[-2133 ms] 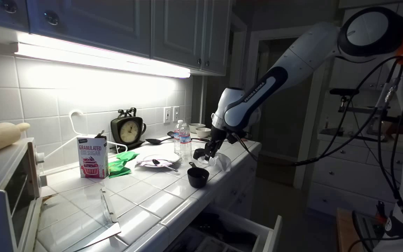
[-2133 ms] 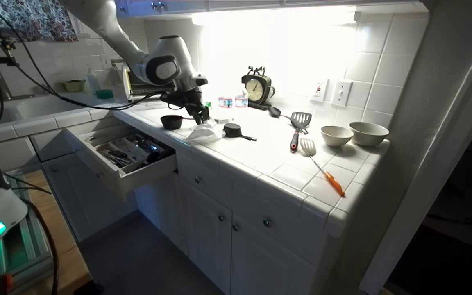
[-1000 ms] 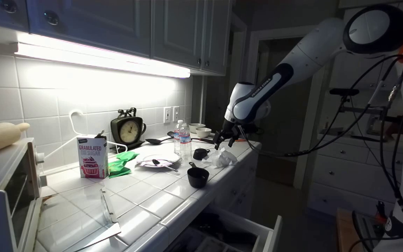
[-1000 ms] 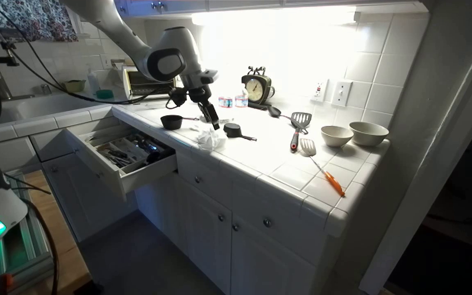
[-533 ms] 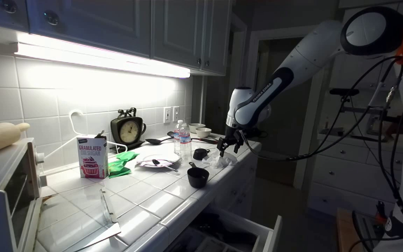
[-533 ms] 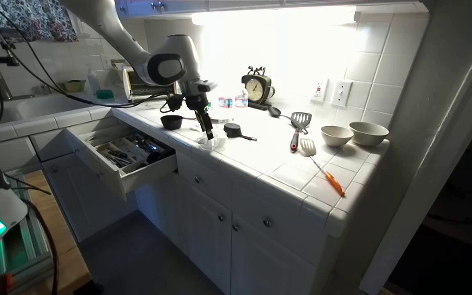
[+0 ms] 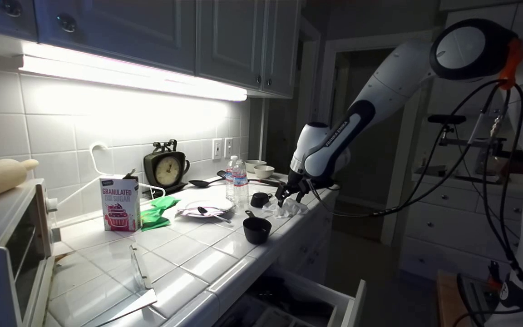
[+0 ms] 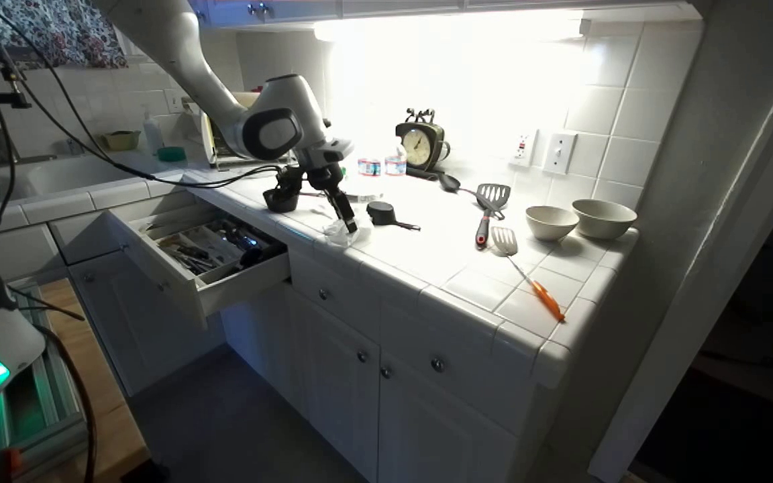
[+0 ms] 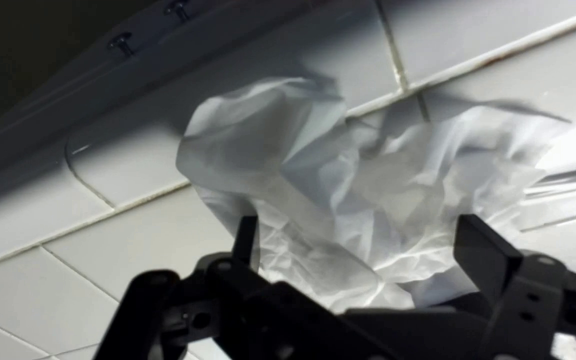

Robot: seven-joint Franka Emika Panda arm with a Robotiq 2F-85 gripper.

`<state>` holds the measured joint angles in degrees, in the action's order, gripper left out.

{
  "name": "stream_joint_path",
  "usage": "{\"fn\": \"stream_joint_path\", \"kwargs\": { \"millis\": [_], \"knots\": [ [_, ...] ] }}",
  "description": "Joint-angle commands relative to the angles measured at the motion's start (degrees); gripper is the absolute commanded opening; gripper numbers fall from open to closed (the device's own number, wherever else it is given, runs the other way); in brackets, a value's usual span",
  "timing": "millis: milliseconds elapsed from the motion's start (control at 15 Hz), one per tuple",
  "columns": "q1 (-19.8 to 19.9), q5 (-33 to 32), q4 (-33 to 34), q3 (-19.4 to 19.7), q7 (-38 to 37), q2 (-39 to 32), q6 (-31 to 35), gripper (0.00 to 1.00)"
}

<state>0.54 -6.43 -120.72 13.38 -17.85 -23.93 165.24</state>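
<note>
The arm (image 7: 357, 118) is reaching lower than a second ago: in both exterior views the jaws are coming down to the crumpled white sheet (image 7: 292, 208), which is lying flatter than it was. The sheet is resting on the worktop (image 7: 189, 268), just beside the upturned cup (image 8: 381, 213); I cannot tell whether it is paper or plastic. In the wrist view the jaws are standing spread wide with the sheet showing between them, and they are gripping nothing. Whether the fingertips (image 9: 480, 255) are touching it, I cannot tell. For the work in hand, the drop seems to be putting the sheet within the jaws' span, with no hold made. The upright cup (image 7: 257, 230) and bottles (image 7: 240, 181) are standing near the upturned cup, the bowls (image 8: 552, 225) well apart from it, and the pulled-out drawer (image 8: 245, 285) is sitting lower than it.
</note>
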Motion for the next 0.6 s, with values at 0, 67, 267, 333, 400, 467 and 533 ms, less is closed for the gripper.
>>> {"fn": "stream_joint_path", "kwargs": {
  "millis": [0,67,267,333,400,467,533],
  "knots": [
    [-0.97,0.71,-1.96,0.39,0.93,-1.68,7.65,1.0],
    [-1.12,0.93,-2.24,0.42,1.49,-2.18,8.82,0.75],
    [-1.94,1.39,-2.51,0.91,2.37,-3.15,9.48,0.59],
    [-2.49,1.51,-2.39,1.45,2.1,-2.96,8.48,0.5],
    [-2.48,1.72,-2.32,1.32,2.23,-2.42,7.6,0.45],
    [-1.81,2.25,-2.39,0.33,2.88,-1.63,6.43,0.37],
    [-1.19,2.7,-2.49,-0.74,3.53,-1.08,5.61,0.31]
  ]
}}
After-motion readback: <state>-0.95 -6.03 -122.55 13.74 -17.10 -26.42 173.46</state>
